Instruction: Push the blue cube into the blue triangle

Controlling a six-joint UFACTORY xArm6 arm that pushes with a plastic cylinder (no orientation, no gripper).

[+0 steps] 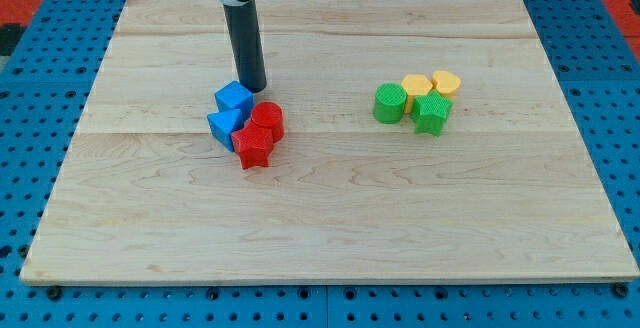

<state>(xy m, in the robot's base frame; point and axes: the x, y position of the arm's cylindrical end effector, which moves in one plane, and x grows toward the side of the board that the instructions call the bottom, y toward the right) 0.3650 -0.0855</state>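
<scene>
The blue cube [234,98] sits left of the board's centre, touching the blue triangle [224,125] just below it. A red cylinder [267,119] and a red star [254,148] press against them on the right and below. My tip [252,87] stands at the blue cube's upper right corner, touching or nearly touching it.
A cluster at the view's right holds a green cylinder [389,103], a green star [433,114], a yellow block [416,88] and a yellow heart-like block [446,83]. The wooden board [330,228] lies on a blue pegboard table.
</scene>
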